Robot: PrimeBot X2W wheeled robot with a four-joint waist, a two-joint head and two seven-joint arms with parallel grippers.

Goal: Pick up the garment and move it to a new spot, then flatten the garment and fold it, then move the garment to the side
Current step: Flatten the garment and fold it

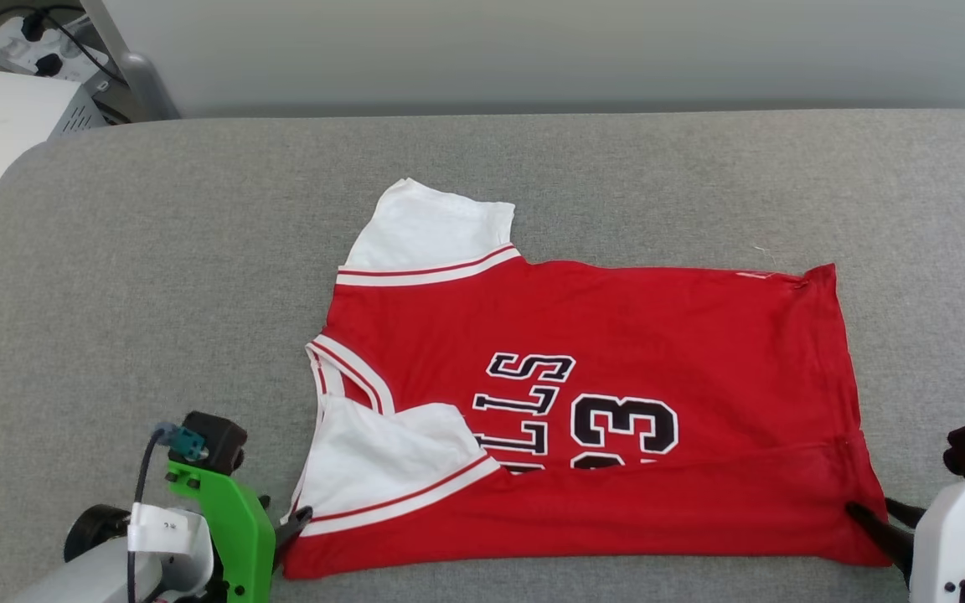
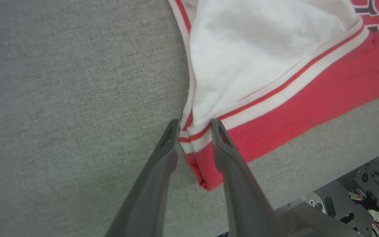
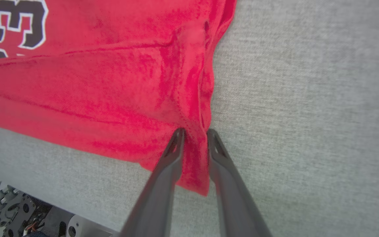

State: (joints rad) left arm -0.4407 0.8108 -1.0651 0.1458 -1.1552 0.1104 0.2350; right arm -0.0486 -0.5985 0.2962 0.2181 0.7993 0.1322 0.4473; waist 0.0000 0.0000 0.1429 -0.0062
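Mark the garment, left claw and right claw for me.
garment (image 1: 658, 327): head view, plain red body.
left claw (image 2: 195, 122): left wrist view, midway between fingertips, over the striped sleeve trim.
right claw (image 3: 195, 130): right wrist view, midway between fingertips, over the red hem corner.

Robotics lab bench, I'd say.
I see a grey cloth-covered worktable (image 1: 156, 251) against a bare pale wall (image 1: 533, 50) at 12 o'clock, with a plugged-in power strip (image 1: 18, 38) and a vented white equipment case (image 1: 13, 126) at 10 o'clock.
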